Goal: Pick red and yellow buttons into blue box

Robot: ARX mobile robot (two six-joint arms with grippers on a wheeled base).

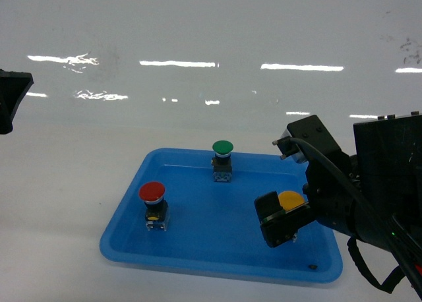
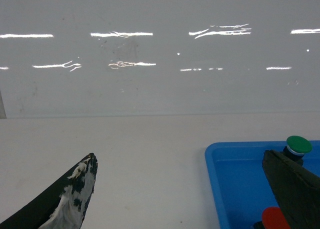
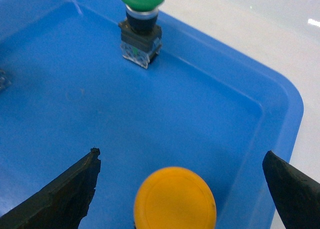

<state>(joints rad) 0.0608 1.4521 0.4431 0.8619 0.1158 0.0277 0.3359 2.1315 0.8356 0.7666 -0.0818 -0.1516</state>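
White table (image 1: pixel 66 183); green button (image 1: pixel 222 158) behind yellow button (image 1: pixel 291 200).

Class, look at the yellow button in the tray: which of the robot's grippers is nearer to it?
Right. The right gripper hangs open around the yellow button in the blue tray, a finger either side. The left gripper is off over the table, left of the tray.
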